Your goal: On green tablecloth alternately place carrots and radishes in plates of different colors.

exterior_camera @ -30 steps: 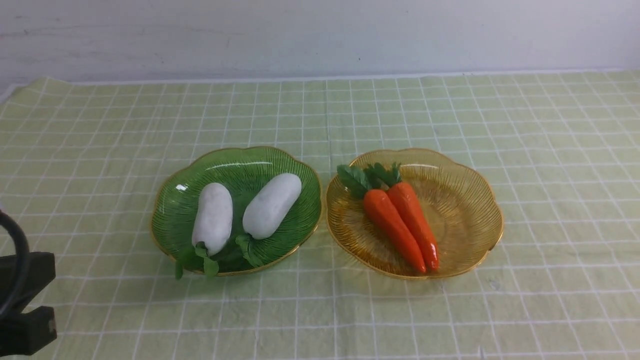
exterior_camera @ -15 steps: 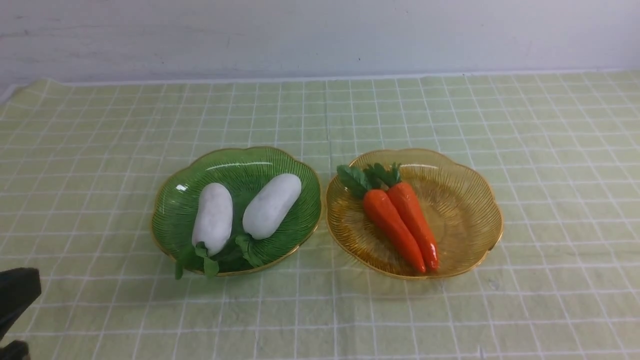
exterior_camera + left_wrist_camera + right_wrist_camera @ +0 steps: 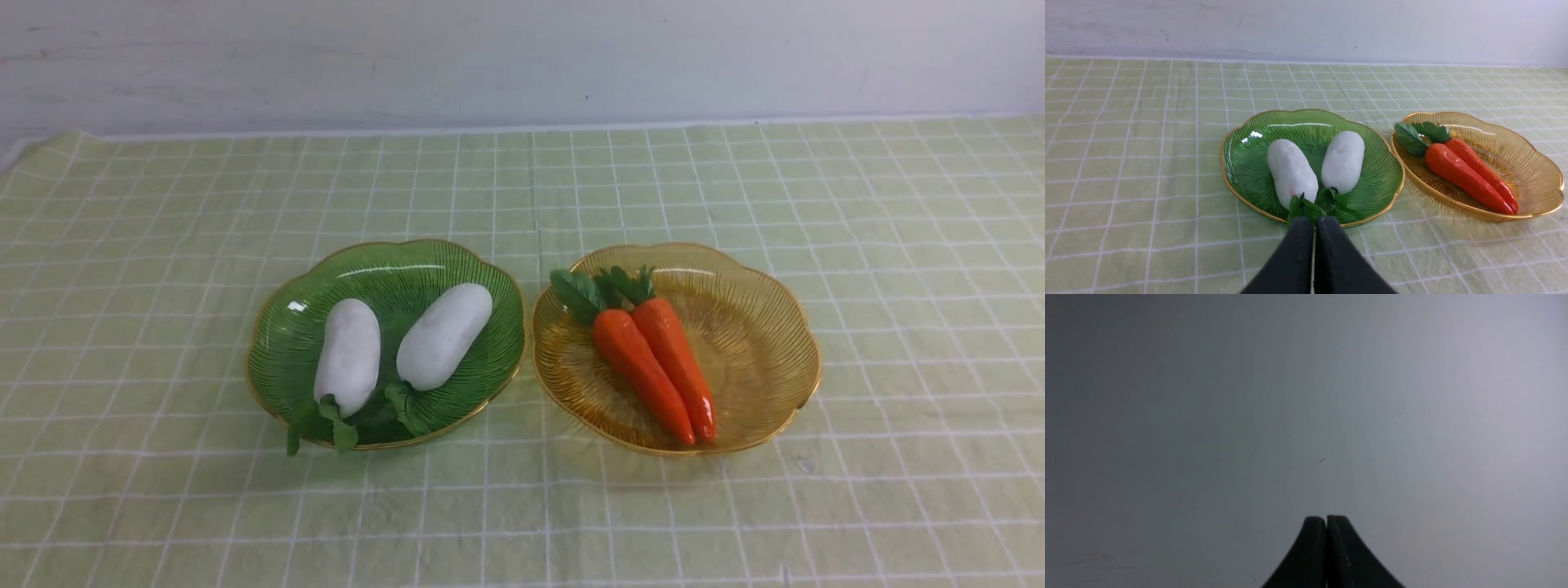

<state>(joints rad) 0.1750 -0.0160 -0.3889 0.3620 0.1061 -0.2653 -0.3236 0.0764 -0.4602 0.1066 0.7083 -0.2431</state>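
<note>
Where the cloth (image 3: 522,188) covers the tabletop, two plates sit side by side near its middle, their rims almost touching. The green plate (image 3: 392,265) is on the left and the amber plate (image 3: 759,327) on the right. Both radishes (image 3: 349,355) lie in the green plate, a small gap between them, with their leaves toward the robot. The left one points nearly straight away and its leaves hang over the near rim. The right one is angled, its blunt end toward the far right. Both carrots (image 3: 641,371) lie in the amber plate, touching along their length, with their leafy tops at the far left and their tips close to the near rim. A pale wall (image 3: 522,57) stands behind the tabletop.

In its wrist view, the left gripper (image 3: 1314,222) hangs above the cloth on the robot's side of the green plate. Its jaws are pressed together with nothing between them, and their tips line up with the radish leaves. The right gripper (image 3: 1326,518) also has its jaws clenched and empty. It faces a plain grey surface (image 3: 1306,396), and where it stands relative to the plates cannot be told.
</note>
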